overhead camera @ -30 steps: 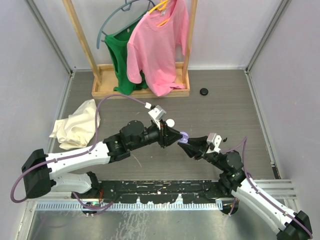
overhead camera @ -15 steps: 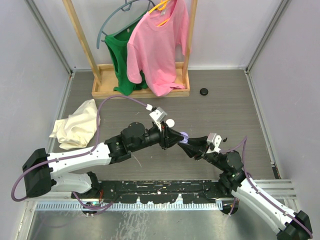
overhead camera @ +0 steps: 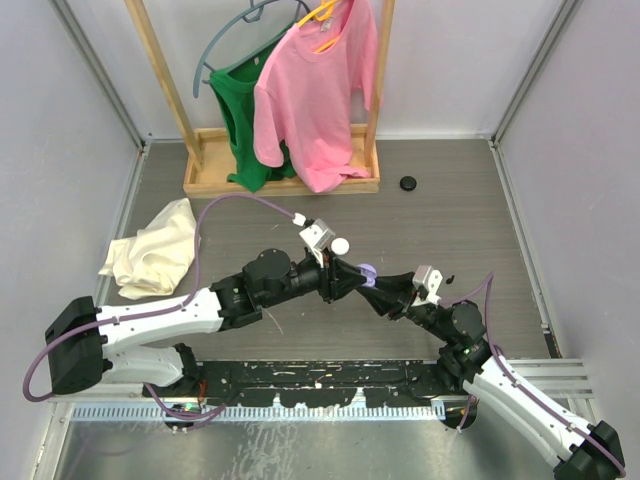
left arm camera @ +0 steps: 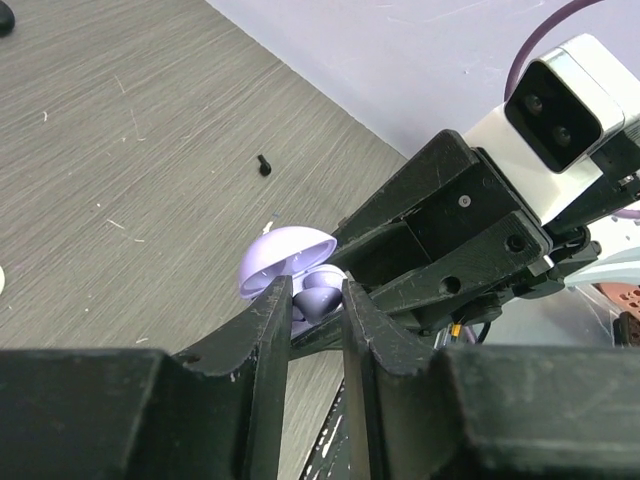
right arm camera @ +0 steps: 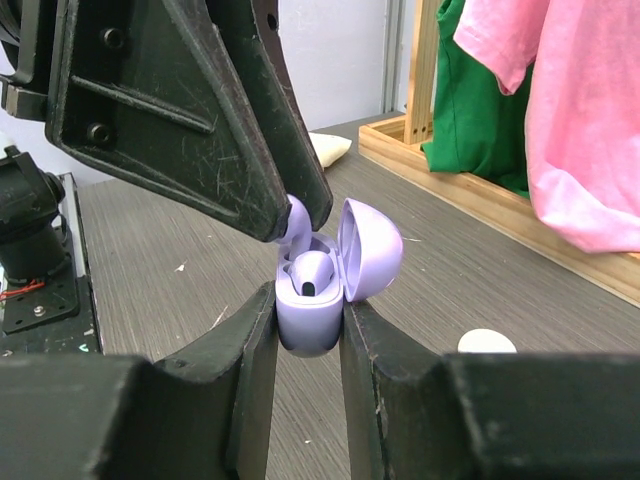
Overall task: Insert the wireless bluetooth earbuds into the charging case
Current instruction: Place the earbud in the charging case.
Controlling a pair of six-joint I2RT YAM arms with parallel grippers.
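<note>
Over grey woodgrain table (overhead camera: pixel 450 230), white walls around: right gripper (right arm camera: pixel 310 305) clamps open lilac case (right arm camera: pixel 310 328); left gripper (left arm camera: pixel 318 295) pinches earbud (right arm camera: pixel 296 222) at its mouth. Shirt rack (overhead camera: pixel 212 184) behind, cloth (overhead camera: pixel 150 255) left.

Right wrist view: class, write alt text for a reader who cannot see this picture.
The right hand grips a lilac plastic charging case, lid open, with one lilac earbud seated inside. The left hand holds a second lilac earbud at the case's opening.
</note>
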